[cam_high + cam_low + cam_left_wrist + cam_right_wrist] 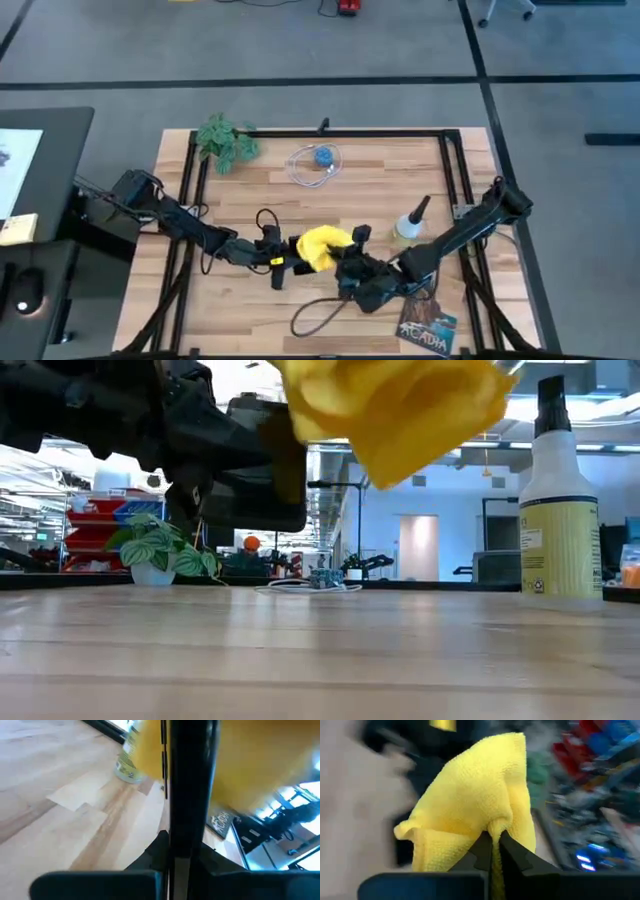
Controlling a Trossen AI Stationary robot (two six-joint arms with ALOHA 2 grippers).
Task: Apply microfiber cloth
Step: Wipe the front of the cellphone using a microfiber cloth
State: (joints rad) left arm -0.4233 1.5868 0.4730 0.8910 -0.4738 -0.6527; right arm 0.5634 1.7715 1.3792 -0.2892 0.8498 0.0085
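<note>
The microfiber cloth [322,247] is held bunched above the wooden table [380,185], clear of the surface, as the low view shows the yellow fabric [400,405] hanging in the air. It sits near the table's middle, toward the 6 o'clock edge in the high view. The right gripper [492,851] is clenched on a fold of the cloth [475,815], the two dark fingers [512,855] pinched together with fabric squeezed between them. The left gripper [283,262] is placed at the cloth's 9 o'clock side, grasping a thin black slab, seen edge-on between its fingers [150,860], just beside the yellow fabric [250,760]. A spray bottle [411,222] is stood at 3 o'clock from the cloth, a dark booklet [428,326] lies at 5 o'clock, a potted plant [226,142] is seen at 11 o'clock, and a coiled cable [316,164] at 12 o'clock.
</note>
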